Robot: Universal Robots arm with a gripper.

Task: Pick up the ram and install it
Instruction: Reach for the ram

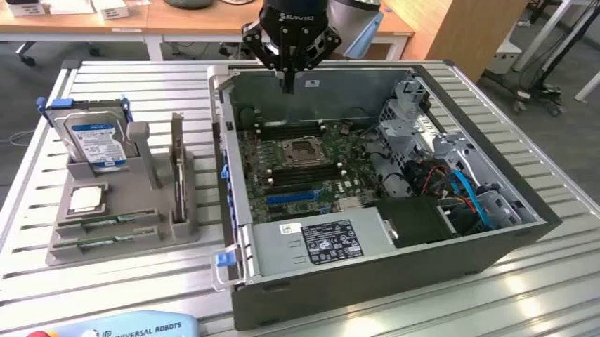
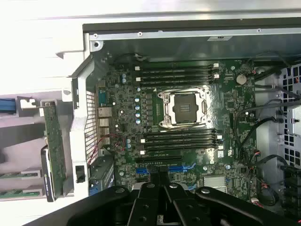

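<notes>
Claw [image 1: 289,86] clenched, empty, hovers above open computer case [image 1: 375,281]. Ram [image 1: 105,223], seemingly two sticks, lies in grey holder [image 1: 178,228] on bench [image 1: 140,84], well apart.

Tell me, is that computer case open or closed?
Open. The computer case has no side cover on top, so the green motherboard inside is exposed to view.

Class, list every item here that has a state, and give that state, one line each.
computer case: open, lid off
gripper: shut, holding nothing, above the computer case
ram sticks: lying in the holder
hard drive: upright in the holder
processor socket: empty
memory slots: empty
</notes>
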